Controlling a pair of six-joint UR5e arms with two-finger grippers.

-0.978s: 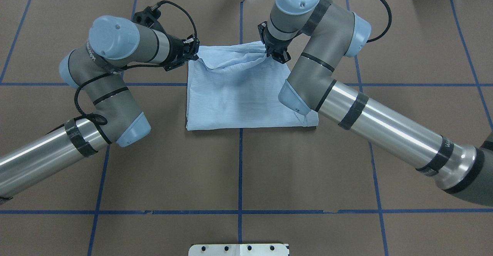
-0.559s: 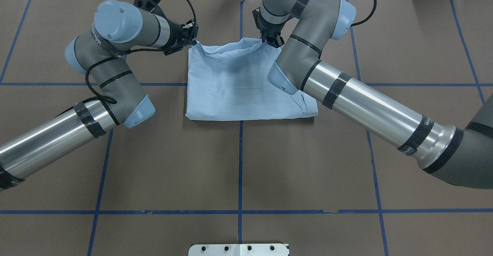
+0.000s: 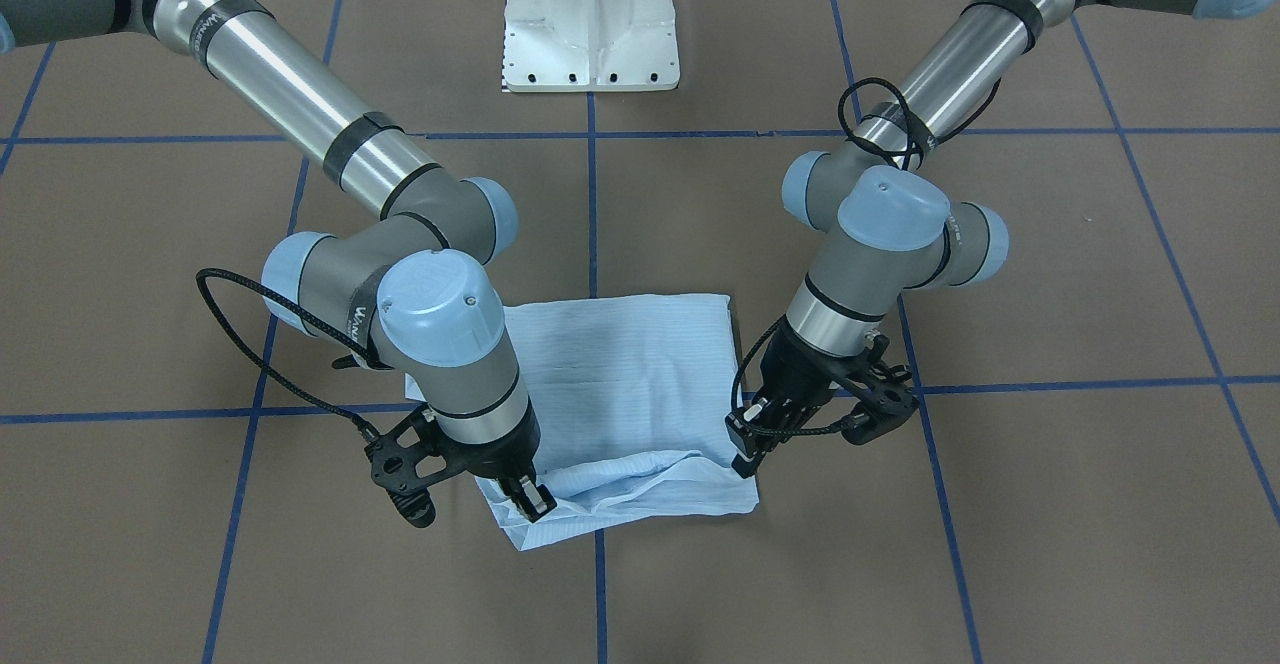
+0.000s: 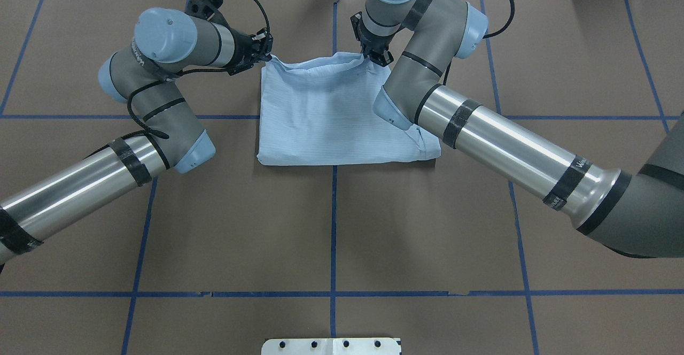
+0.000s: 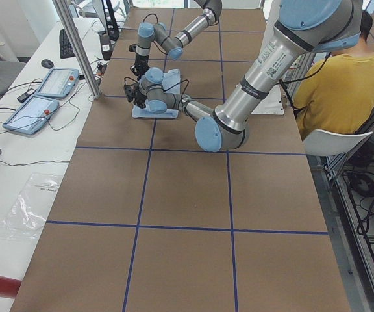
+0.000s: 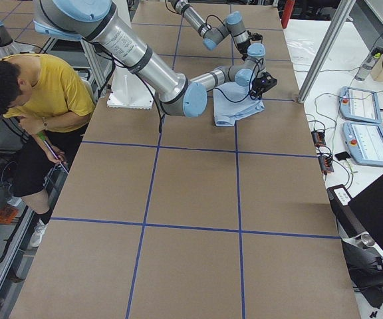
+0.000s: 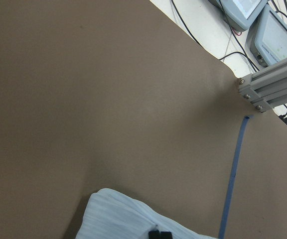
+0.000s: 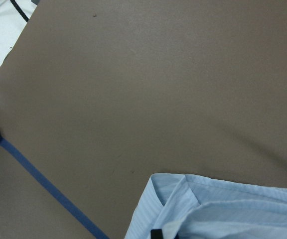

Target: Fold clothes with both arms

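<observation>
Overhead view, left to right: left gripper [image 4: 265, 54], black and two-fingered, has its fingers together on one corner of the light blue, finely striped cloth shirt [image 4: 331, 114]. The shirt lies folded into a rectangle on the brown table mat [image 4: 331, 226], straight out from the white metal pedestal base [image 3: 590, 24]. Right gripper [image 4: 375, 58] is clamped on the other corner of the shirt edge farthest from the base.

- Overhead: the right arm hides part of the shirt.
- Front view: shows that edge raised in loose layers between the grippers.
- Wrist views: only black fingertips pressed together on cloth.
- Side views alone: a seated person in yellow [image 5: 336, 91] beside the base, and grey control panels [image 6: 359, 104] off the mat.

Count: one shirt, two arms, two grippers, one base, one person, two panels.
</observation>
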